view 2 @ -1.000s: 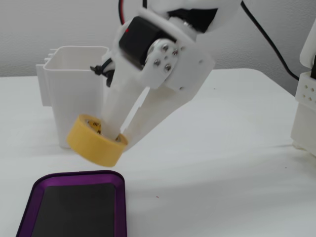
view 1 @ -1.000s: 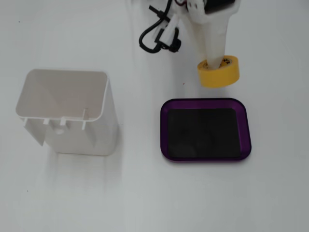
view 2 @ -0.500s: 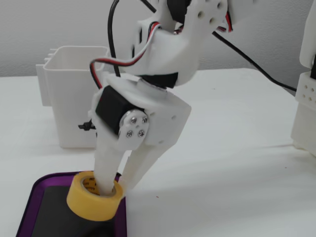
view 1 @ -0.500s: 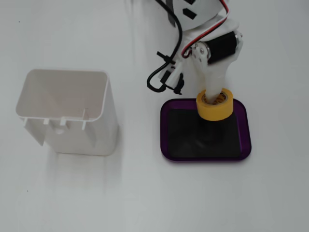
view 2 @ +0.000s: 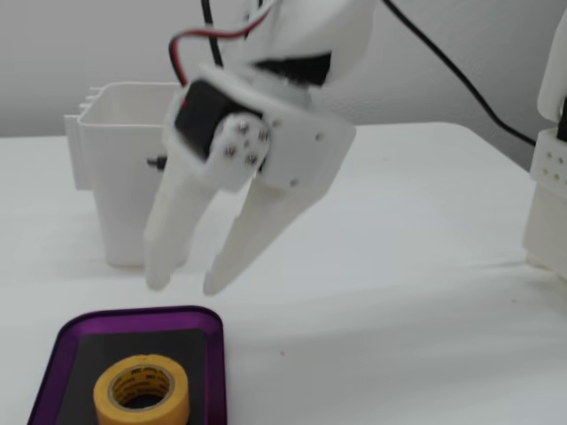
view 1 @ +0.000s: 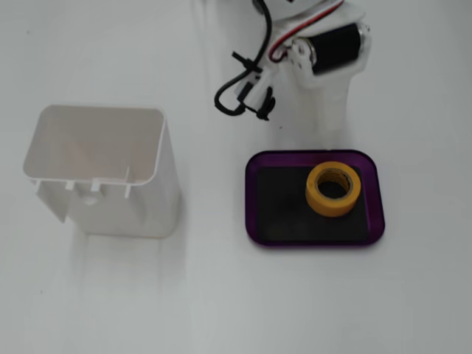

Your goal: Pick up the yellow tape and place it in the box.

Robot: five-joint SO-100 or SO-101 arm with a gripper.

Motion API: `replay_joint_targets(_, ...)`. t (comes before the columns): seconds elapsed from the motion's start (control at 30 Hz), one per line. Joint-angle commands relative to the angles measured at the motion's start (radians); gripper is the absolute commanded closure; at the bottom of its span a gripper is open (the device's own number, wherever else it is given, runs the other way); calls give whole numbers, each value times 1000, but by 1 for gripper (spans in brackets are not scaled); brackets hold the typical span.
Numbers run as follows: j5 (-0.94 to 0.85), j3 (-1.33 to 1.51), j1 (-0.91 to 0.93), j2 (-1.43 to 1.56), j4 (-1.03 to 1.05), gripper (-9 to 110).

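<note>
The yellow tape lies flat inside the purple box, on its black floor toward the upper right in a fixed view. In the other fixed view the tape sits in the box at the bottom left. My white gripper hangs above and behind the box, pointing down, its jaws a little apart and holding nothing. It is clear of the tape. The arm's wrist motor shows at the top edge, beyond the box.
A tall white open bin stands to the left of the box; it also shows behind the gripper. Black and red cables hang by the arm. A white robot base stands at the right edge.
</note>
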Motion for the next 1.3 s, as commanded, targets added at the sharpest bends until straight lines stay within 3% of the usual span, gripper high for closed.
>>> replay_joint_targets(0.0,37,-81,0,222,144,91)
replay_joint_targets(0.2,206,-57,77,597,295,91)
replay_joint_targets(0.37,270,126,161,917,347,91)
replay_joint_targets(0.83,265,1124,189,1778,330,91)
replay_joint_targets(1.27,273,1327,173,1781,282,92)
